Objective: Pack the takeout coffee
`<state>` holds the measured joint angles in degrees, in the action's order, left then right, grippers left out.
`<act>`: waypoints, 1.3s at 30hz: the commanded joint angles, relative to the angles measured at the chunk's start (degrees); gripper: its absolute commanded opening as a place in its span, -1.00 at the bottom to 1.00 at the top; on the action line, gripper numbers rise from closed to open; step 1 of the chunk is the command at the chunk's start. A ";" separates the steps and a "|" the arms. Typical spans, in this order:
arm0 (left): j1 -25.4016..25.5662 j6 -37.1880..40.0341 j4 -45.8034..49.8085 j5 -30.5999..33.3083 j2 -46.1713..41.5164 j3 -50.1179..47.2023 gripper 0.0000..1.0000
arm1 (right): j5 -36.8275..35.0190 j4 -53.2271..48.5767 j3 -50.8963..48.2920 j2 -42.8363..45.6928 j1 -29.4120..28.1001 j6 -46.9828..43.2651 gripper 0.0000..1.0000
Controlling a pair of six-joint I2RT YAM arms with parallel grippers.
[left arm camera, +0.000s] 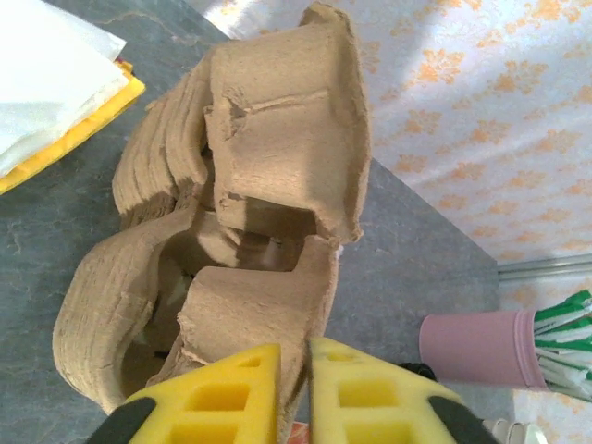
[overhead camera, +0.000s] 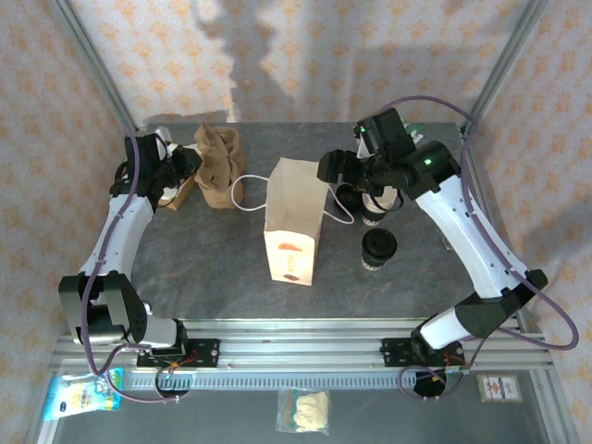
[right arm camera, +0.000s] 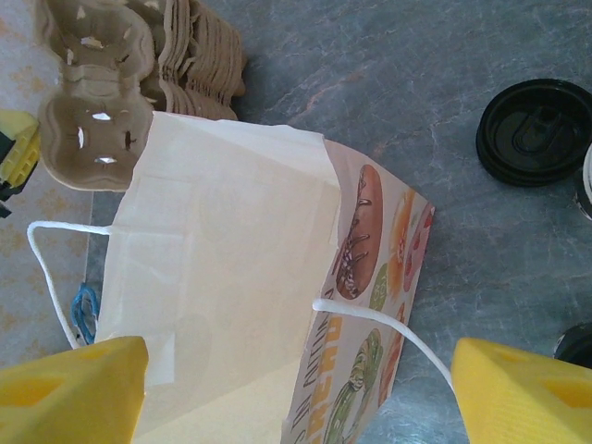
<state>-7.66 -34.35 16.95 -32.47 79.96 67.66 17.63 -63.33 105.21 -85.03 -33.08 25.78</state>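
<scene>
While R hand (right arm camera: pixel 298 384) gapes empty above paper bag (right arm camera: pixel 222 277), L hand (left arm camera: pixel 296 370) near-shut, pulp tray (left arm camera: pixel 277 157) grip unclear

Two arms, same build. Left arm (overhead camera: pixel 118 231) & right arm (overhead camera: pixel 467 227): glossy white link shells w/ black joint housings betw. them. A lavender-grey cable (overhead camera: pixel 90 277) was strung along each arm, w/ loose loops near shoulder & wrist. A small green LED (overhead camera: pixel 427 164) glowed on the right arm's black wrist section. Bases (overhead camera: pixel 166 344) were black blocks. Left hand (left arm camera: pixel 294 393) had two bright yellow plastic fingers (left arm camera: pixel 370 398) w/ rectangular recesses moulded in, mounted on black carriers. Right hand (right arm camera: pixel 296 361) had the same yellow fingers, w/ rounded corners & shallow pockets.
</scene>
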 commanded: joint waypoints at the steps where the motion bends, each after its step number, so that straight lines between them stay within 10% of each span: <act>1: -0.44 4.36 2.62 0.66 0.90 2.86 -0.56 | 0.03 1.46 -0.43 1.55 -0.34 0.79 0.70; 21: -0.21 16.36 8.97 -1.40 1.82 5.70 0.09 | 1.09 2.18 -0.88 1.44 -0.93 1.77 0.70; 39: 2.79 20.56 12.15 2.67 5.17 8.62 -0.91 | 1.35 3.14 -2.37 2.34 -1.33 2.98 0.70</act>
<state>-5.23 -14.55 27.73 -31.29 84.90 74.15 19.07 -61.17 103.44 -84.36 -34.09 28.10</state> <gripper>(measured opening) 0.070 0.850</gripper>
